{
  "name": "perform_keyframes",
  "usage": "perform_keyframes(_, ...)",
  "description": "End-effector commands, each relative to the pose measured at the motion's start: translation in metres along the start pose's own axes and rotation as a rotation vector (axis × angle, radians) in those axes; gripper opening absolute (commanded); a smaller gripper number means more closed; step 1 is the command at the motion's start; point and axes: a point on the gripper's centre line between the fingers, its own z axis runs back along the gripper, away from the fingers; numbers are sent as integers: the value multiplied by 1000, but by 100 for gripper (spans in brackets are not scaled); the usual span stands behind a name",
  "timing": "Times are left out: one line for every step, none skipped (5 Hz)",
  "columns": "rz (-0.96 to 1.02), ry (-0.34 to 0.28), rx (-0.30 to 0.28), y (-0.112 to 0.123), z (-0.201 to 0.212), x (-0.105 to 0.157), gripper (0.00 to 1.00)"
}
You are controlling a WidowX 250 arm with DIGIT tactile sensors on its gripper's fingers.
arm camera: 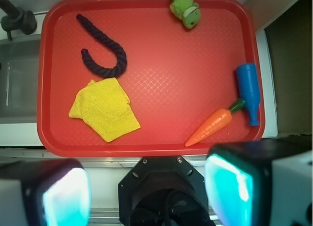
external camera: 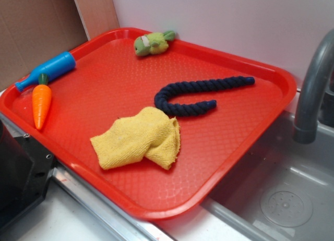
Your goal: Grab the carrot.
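Exterior looks obliquely, wrist straight down; both share the tray (external camera: pixel 271 74)

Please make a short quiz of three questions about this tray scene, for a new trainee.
1. True or false: the carrot lies on the yellow cloth.
2. What touches the carrot's green stem end? A) rope B) blue cylinder C) green plush
3. Is the gripper holding anything?

Key:
1. False; it lies on the bare tray, apart from the cloth.
2. B
3. No; it is open, away from the carrot.
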Motion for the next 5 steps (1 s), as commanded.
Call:
perform_keyframes(0,0,0,0,0,0,100)
perform_keyframes(250,89,38,52,-49,5,100)
perform_keyframes(479,29,16,87,-79,15,100)
perform_keyframes(720,12,112,106,-85,7,100)
perform_keyframes(720,12,112,106,-85,7,100)
